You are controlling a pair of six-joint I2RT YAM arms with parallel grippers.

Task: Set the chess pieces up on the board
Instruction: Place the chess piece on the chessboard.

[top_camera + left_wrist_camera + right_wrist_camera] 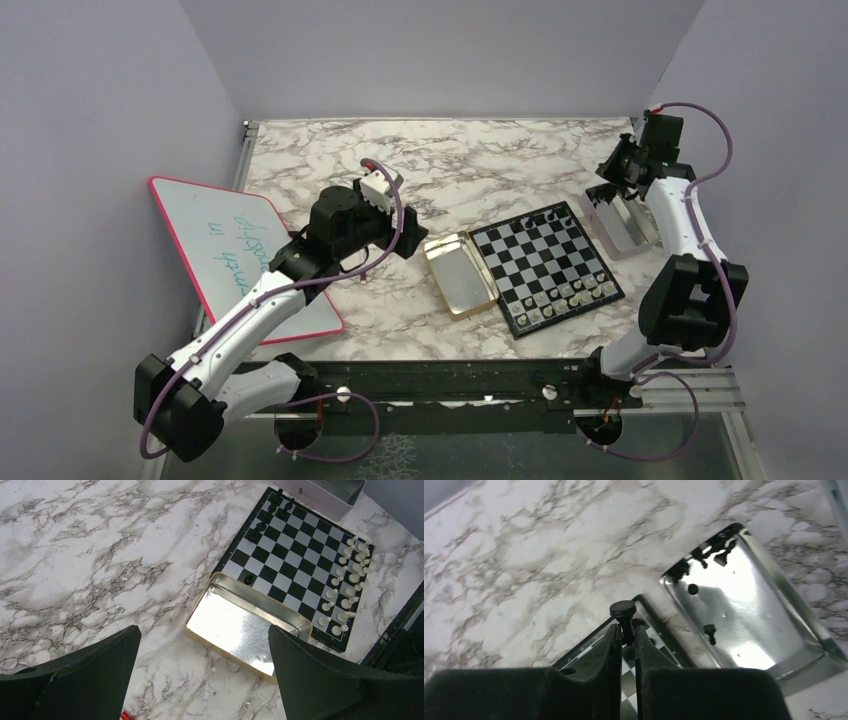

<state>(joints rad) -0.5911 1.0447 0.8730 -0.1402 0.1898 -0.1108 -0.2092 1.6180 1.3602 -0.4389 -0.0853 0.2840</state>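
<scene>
Marble table [480, 150], board [546, 262] touched gold tin [260, 597] along left edge, broad marble stretched beyond its far edge, right gripper [625, 630] pinched black piece [623, 610] by far corner, left gripper [203, 630] gaped wide near tin.

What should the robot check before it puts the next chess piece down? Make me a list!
1. Right gripper pinches a black piece: ok.
2. It is at the board: ok, the board's corner shows just beneath it in the right wrist view.
3. Which square lies below the piece: cannot tell.
4. Free squares on the black side: ok, only a few black pieces stand there.
5. Left gripper open and off the board, beside the gold tin: ok.
6. More black pieces waiting in the silver tin: ok, a few lie there.
</scene>
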